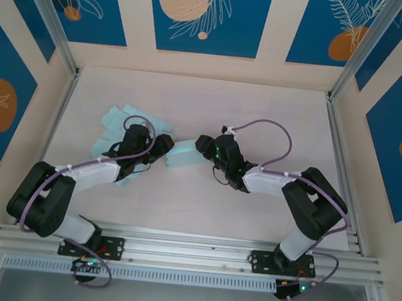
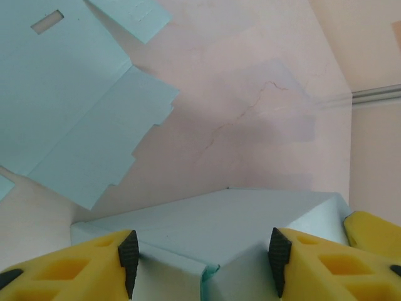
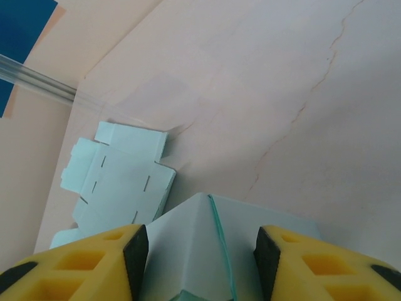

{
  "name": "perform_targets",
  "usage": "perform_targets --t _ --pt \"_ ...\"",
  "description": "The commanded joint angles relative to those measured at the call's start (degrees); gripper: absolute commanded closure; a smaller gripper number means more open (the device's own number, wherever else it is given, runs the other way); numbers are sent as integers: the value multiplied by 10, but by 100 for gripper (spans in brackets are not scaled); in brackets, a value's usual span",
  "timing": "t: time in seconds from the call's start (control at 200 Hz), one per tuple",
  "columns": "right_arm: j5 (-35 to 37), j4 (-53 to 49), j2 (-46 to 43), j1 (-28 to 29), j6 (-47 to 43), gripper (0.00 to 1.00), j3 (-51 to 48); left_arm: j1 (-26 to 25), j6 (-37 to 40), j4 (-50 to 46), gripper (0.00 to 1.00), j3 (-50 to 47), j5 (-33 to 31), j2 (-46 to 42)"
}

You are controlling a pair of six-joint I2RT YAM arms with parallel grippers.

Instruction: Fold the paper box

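Note:
A partly folded light blue paper box (image 1: 184,154) sits mid-table between both arms. My left gripper (image 1: 162,146) is at its left end; in the left wrist view the box (image 2: 219,219) spans the whole gap between the black pads (image 2: 128,258), and the left gripper (image 2: 202,260) is part open around it. My right gripper (image 1: 204,145) holds the right end. In the right wrist view a folded ridge of the box (image 3: 207,238) rises between the pads (image 3: 264,254), which press both of its sides, so the right gripper (image 3: 200,257) is shut on it.
Several flat, unfolded blue box blanks (image 1: 120,123) lie at the left under the left arm; they show as blanks (image 2: 69,106) and blanks (image 3: 119,182) in the wrist views. Aluminium posts (image 1: 344,72) and a front rail (image 1: 190,247) frame the table (image 1: 277,116).

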Motion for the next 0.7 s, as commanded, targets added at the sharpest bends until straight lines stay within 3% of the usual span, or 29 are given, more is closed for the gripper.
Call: perform_targets --t 0.0,0.075,0.29,0.37,0.515,0.695 --pt "-51 -169 61 21 -19 47 -51 -23 15 -35 41 1 48 19" --pt "-57 -167 73 22 -14 47 -46 -32 14 -32 42 -5 51 26" --pt "-61 -170 90 22 1 47 -37 -62 4 -2 58 -48 38 57" --pt "-61 -172 89 18 10 47 -39 -69 10 5 70 -69 24 66" --pt "-70 -164 88 12 13 47 -48 -69 11 28 83 -112 2 74" --pt "-139 -120 77 -9 14 47 -63 -69 24 38 96 -132 -10 84"
